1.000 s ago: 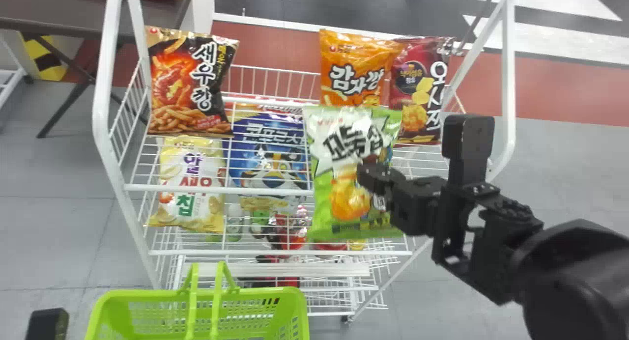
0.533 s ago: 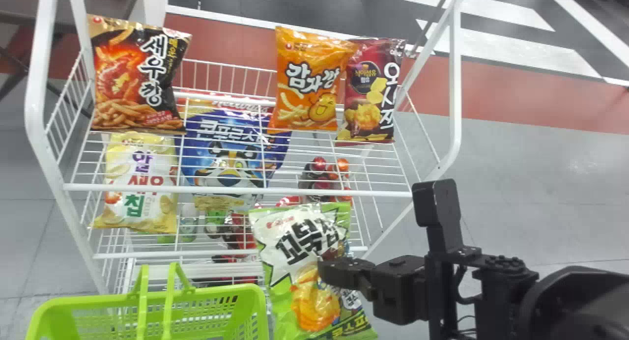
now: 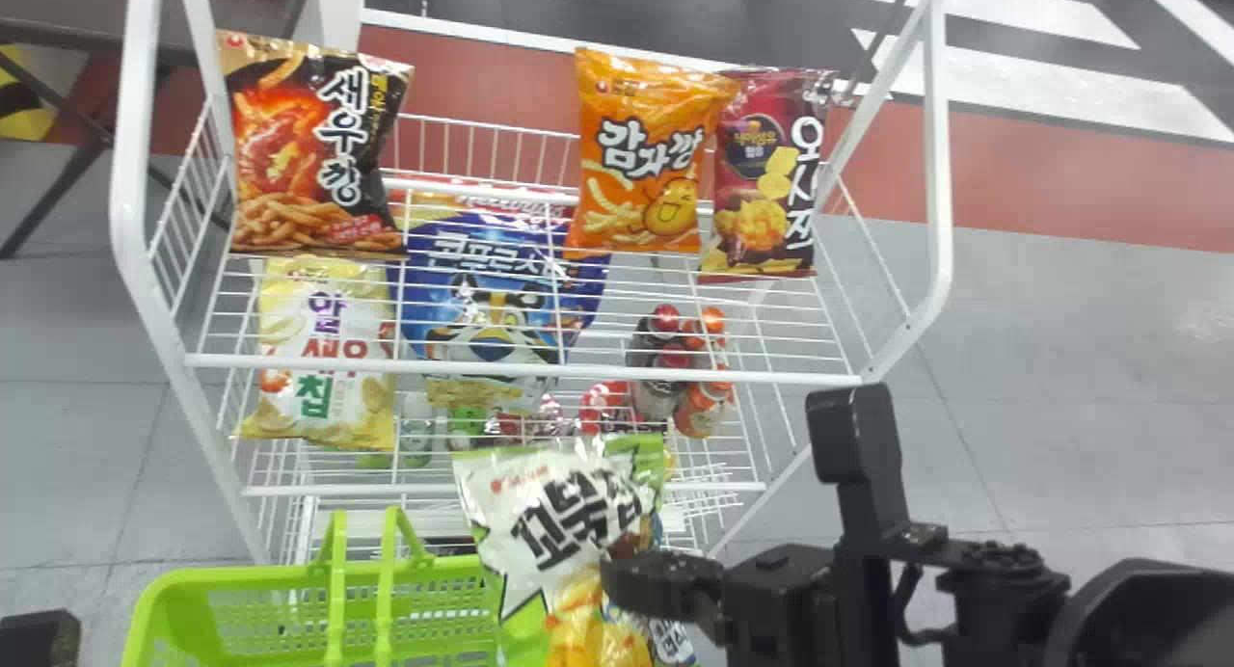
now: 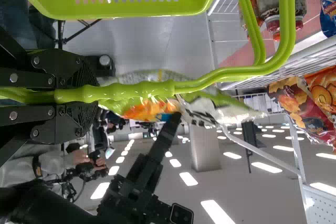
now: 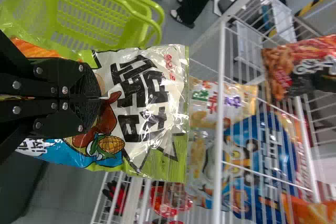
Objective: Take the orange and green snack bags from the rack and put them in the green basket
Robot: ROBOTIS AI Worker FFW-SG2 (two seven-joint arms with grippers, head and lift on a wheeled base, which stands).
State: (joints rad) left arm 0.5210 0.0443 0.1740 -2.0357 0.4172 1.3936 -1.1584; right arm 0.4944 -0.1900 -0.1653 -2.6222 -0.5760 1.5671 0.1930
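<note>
The green snack bag (image 3: 540, 527) hangs from my right gripper (image 3: 617, 582), overlapping the right rim of the green basket (image 3: 227, 578). In the right wrist view, the right gripper (image 5: 98, 98) is shut on the middle of this bag (image 5: 149, 98), with the basket (image 5: 100, 17) behind. The orange snack bag (image 3: 641, 156) stands at the back of the rack's upper shelf. A black part of my left arm (image 3: 39, 638) sits at the head view's lower left corner. In the left wrist view, my left gripper (image 4: 95, 96) is shut on the basket handles (image 4: 147, 88).
The white wire rack (image 3: 521, 367) stands behind the basket. It also holds a black snack bag (image 3: 313, 151), a dark red one (image 3: 771, 175), a yellow one (image 3: 323, 354) and a blue one (image 3: 492, 296). Bottles (image 3: 675, 359) sit on a lower level.
The right gripper has carried the green bag down and left, from in front of the shelf to the basket's right side. The head view has also shifted sideways.
</note>
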